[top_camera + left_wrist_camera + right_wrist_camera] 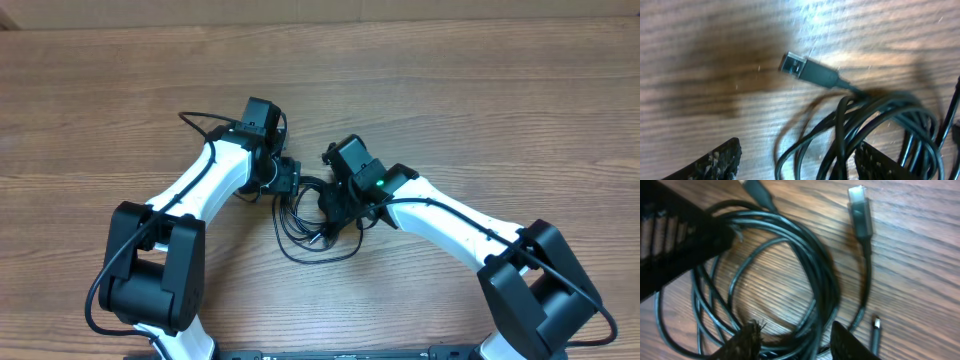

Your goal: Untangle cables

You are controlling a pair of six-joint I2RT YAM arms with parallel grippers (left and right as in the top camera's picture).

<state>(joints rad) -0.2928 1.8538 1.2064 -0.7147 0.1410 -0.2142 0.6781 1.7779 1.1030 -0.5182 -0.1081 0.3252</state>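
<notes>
Now left gripper point(797, 161) spread, right gripper point(795, 336) parted, both straddling looped cables point(826, 280) on table point(450, 80)

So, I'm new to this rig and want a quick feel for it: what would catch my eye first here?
The left arm and right arm meet mid-table over a tangle of thin black cables. In the left wrist view a USB plug lies free on the wood just above the coils; the right wrist view shows stacked loops with a second plug at upper right.
</notes>
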